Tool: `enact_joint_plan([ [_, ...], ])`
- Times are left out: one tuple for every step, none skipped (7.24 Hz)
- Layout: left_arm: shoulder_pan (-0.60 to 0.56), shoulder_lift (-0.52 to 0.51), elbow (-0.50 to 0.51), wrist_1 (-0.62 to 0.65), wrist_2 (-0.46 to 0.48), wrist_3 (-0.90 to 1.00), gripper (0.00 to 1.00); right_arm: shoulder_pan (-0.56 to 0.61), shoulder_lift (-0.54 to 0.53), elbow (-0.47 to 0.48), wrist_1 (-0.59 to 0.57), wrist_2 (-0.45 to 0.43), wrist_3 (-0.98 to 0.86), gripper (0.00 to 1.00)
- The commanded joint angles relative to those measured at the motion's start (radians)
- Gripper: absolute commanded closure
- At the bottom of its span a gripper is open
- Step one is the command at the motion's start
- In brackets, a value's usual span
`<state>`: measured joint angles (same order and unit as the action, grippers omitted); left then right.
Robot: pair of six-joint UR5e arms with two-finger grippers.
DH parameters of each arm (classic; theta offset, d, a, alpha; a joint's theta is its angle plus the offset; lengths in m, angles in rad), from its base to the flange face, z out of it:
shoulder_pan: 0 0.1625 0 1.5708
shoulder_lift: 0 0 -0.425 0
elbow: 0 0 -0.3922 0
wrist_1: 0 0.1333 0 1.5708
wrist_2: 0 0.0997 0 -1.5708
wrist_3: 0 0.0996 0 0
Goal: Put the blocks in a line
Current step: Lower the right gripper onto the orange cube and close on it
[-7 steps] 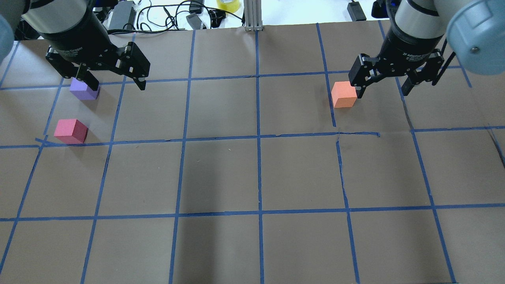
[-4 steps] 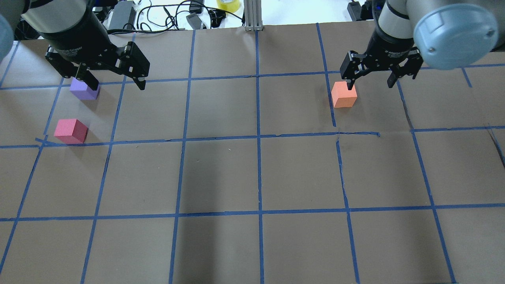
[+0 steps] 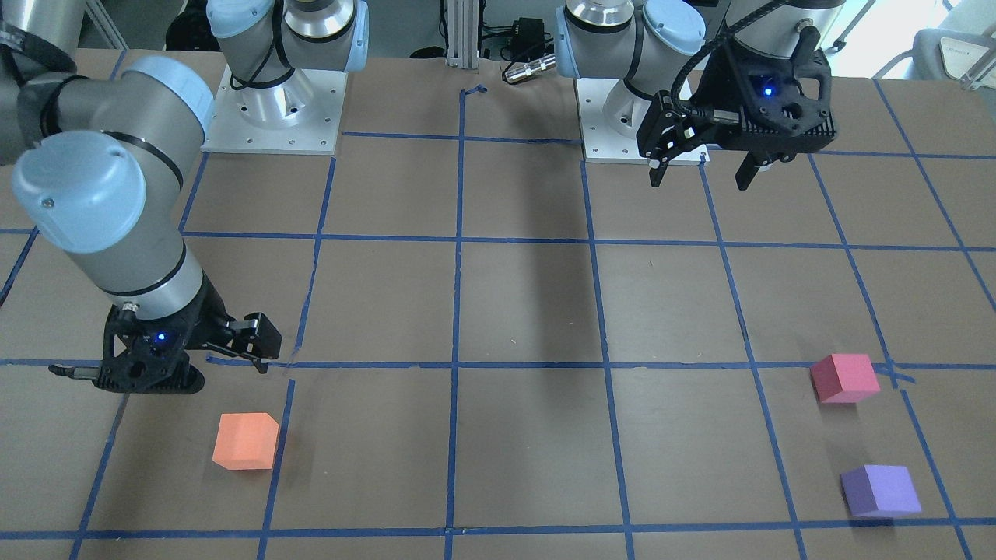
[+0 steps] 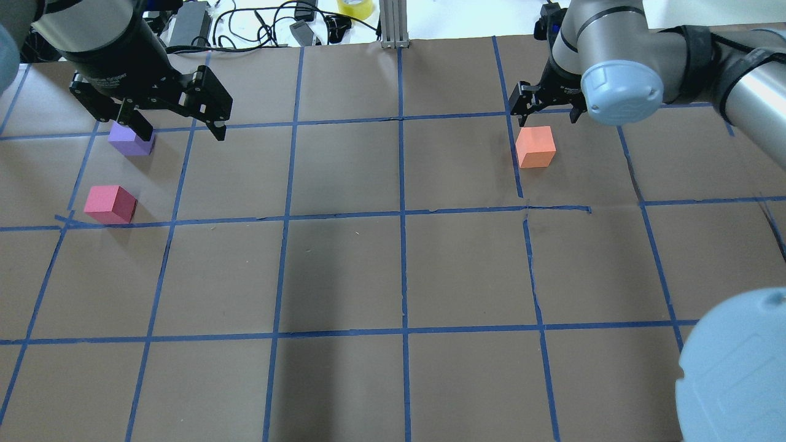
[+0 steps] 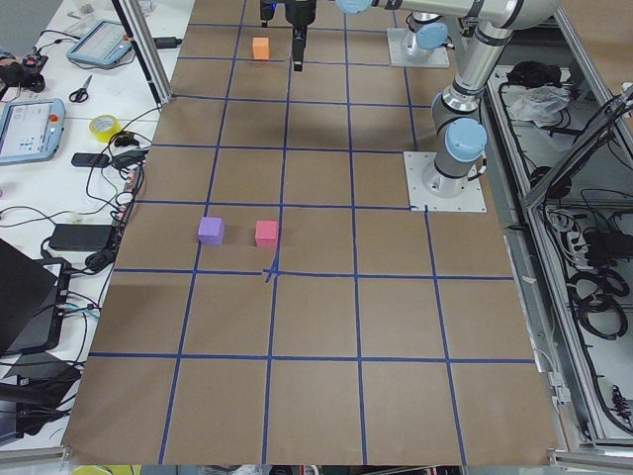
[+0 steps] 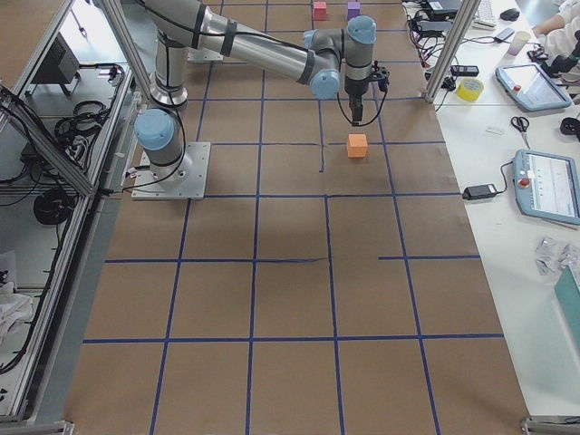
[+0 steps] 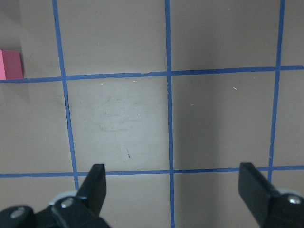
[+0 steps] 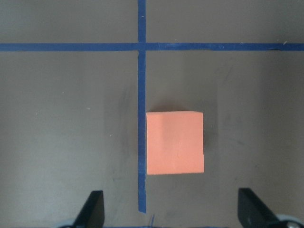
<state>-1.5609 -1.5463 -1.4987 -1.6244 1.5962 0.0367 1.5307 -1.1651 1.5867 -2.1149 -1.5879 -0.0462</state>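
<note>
Right wrist-mounted view shows right gripper (image 8: 171, 207) spread near the orange block (image 8: 175, 142), left gripper (image 7: 172, 190) spread too.

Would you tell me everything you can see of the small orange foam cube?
The small orange foam cube looks matte, sharp-edged and undamaged. It sits flat on the brown paper table, one side close beside a blue tape line. Nothing else touches it: the open right gripper hangs above it, spread wider than the cube.
</note>
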Motion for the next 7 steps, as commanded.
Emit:
enact_joint_plan([
  [-0.002, 0.0, -0.002, 0.001, 0.001, 0.0, 0.0, -0.029, 0.088, -0.001, -0.112, 0.002, -0.064, 0.0],
  [-0.001, 0.0, -0.002, 0.0, 0.001, 0.0, 0.0, -0.058, 0.128, -0.005, -0.14, 0.009, -0.093, 0.0],
  [-0.001, 0.0, -0.002, 0.0, 0.001, 0.0, 0.0, -0.06, 0.149, -0.011, -0.155, 0.017, -0.081, 0.0],
  [-0.001, 0.003, -0.002, 0.0, 0.001, 0.0, 0.0, -0.058, 0.15, -0.014, -0.154, 0.02, -0.072, 0.0],
  [-0.001, 0.003, -0.002, 0.0, 0.001, 0.0, 0.0, -0.054, 0.143, -0.017, -0.152, 0.032, -0.064, 0.0],
  [0.001, 0.003, -0.002, 0.0, 0.001, 0.0, 0.0, -0.053, 0.146, -0.016, -0.151, 0.093, -0.057, 0.0],
  [0.001, 0.005, -0.002, 0.0, -0.001, -0.004, 0.0, -0.053, 0.151, -0.014, -0.139, 0.098, -0.057, 0.0],
])
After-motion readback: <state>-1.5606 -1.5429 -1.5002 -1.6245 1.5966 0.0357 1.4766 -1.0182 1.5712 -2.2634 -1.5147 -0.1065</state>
